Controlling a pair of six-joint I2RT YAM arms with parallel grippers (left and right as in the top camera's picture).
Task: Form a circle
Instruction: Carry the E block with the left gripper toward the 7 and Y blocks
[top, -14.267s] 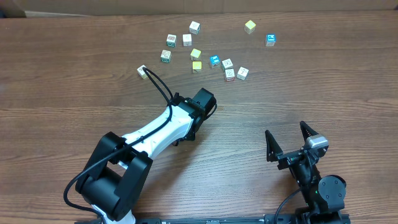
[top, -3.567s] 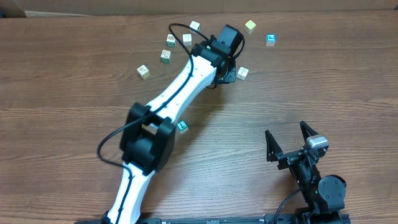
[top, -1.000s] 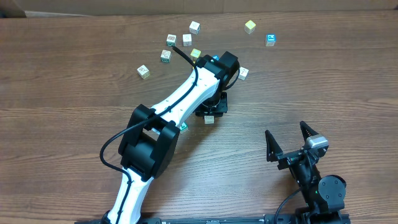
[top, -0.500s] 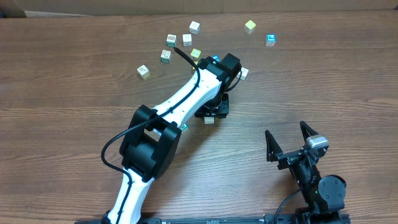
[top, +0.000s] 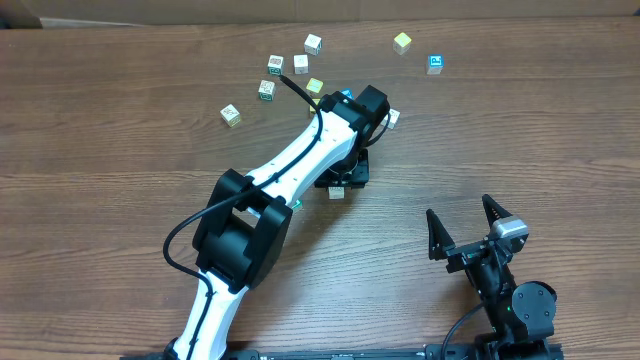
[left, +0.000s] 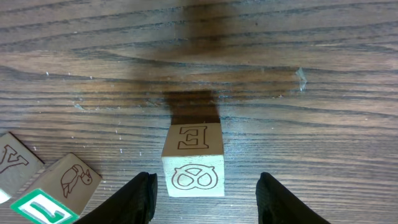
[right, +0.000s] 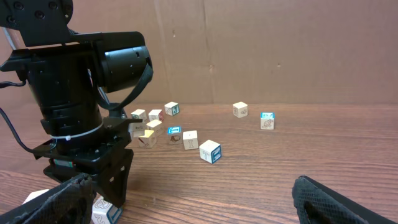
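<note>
My left gripper (left: 205, 200) hangs open over a whitish cube (left: 193, 160) printed with an E and a pretzel, with a gap on each side of it. That cube (top: 336, 192) rests on the table. Beside it at the lower left lies the cluster for the circle: a Y cube (left: 12, 165) and a turtle cube (left: 72, 180) with a green face (left: 39, 209). The E cube stands a short way off the turtle cube. From overhead the left arm hides most of the cluster; only the green face (top: 295, 204) peeks out. My right gripper (top: 466, 236) is open and empty near the front right.
Loose cubes lie scattered at the back: white ones (top: 313, 43) (top: 301, 64), yellow ones (top: 402, 42) (top: 315, 86), a blue one (top: 435, 64), and one (top: 231, 116) off to the left. The left arm (right: 81, 93) fills the left of the right wrist view.
The left jaws have opened off the E cube, which now stands free on the table. The right arm has not moved.
</note>
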